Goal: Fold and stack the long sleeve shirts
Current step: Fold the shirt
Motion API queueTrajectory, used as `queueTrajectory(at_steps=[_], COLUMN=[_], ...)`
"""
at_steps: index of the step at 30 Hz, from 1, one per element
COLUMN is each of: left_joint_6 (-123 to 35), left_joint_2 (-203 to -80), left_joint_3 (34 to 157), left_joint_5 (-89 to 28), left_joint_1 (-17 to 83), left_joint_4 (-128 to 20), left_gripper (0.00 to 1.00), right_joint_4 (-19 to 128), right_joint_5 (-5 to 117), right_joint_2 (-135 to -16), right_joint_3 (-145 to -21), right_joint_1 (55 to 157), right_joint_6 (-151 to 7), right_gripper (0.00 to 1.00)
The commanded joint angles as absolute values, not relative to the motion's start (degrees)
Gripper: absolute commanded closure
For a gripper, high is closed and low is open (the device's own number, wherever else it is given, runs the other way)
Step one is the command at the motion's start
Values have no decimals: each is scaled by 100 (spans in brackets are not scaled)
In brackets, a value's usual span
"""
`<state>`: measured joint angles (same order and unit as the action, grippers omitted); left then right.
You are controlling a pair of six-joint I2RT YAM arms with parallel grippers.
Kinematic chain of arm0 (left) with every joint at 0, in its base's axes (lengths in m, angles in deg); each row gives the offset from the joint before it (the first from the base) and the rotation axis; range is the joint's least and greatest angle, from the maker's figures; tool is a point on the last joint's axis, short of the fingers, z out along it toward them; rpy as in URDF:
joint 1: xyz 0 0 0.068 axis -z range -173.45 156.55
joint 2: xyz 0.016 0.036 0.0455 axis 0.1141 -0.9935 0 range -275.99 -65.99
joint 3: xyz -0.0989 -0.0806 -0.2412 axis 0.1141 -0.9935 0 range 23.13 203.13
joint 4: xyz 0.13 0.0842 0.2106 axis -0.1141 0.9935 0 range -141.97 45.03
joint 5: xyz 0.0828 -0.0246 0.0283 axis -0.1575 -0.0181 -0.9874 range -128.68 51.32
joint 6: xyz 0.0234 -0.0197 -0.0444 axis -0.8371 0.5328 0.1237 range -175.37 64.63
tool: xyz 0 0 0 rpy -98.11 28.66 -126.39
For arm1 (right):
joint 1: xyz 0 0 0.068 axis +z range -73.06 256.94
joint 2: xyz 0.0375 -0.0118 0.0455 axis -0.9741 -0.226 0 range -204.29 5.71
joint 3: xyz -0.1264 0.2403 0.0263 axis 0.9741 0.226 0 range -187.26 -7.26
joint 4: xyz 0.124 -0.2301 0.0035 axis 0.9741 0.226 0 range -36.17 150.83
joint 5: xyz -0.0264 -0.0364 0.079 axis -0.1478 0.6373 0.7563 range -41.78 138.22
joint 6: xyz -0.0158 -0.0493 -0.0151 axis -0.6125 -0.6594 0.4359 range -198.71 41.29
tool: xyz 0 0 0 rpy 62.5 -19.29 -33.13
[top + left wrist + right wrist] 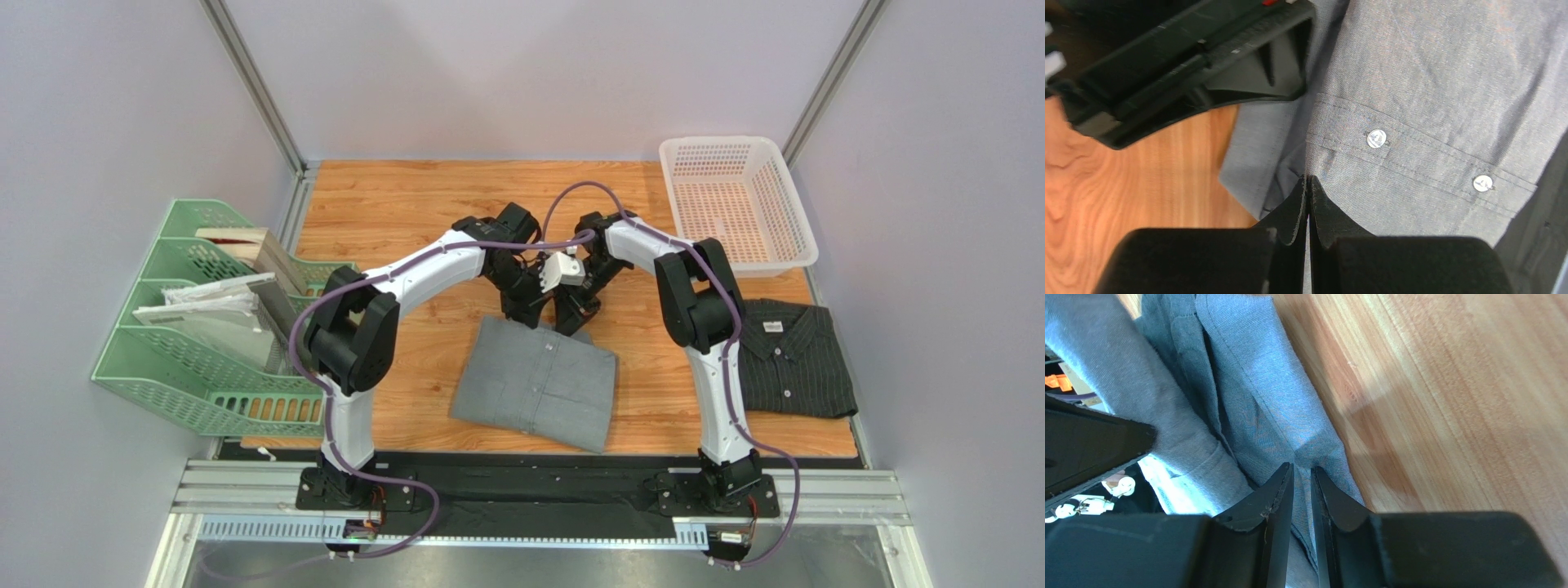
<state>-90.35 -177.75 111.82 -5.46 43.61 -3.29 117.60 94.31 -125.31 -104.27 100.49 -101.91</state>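
Your grey shirt [536, 382] lies folded on the bench [393, 208], left of the white basket [726, 143] and nearer you. The charcoal pinstriped shirt [791, 358] sits folded just on the basket's near side. Left of the basket, at the grey shirt's far edge, your left pincer [1308, 184] is pressed fully together with its tips on the cloth. Your right pincer [1303, 471] is narrow, nipping a grey fold.

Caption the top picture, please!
Left gripper and right gripper pinch the far edge of the grey shirt; the dark shirt lies folded.
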Motion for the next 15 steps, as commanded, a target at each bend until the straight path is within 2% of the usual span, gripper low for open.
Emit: queueTrajectory(at_steps=[1, 9, 15], left_joint_6=[-8868, -8771, -8649], left_joint_2=[-17840, -18068, -18235], left_joint_3=[11357, 11357, 11401], left_joint_5=[-738, -1064, -1152], left_joint_1=[4364, 4364, 4338], left_joint_4=[-952, -1233, -1313], left_gripper=[100, 100, 100], right_joint_4=[11860, 12027, 12246], right_joint_5=[9392, 9393, 8936], right_joint_2=[-12577, -12630, -12647], right_joint_3=[-10429, -10648, -11245], right_joint_1=[10076, 10058, 9900], right_joint_6=[-10438, -10543, -10640], right_gripper=[76, 76, 73])
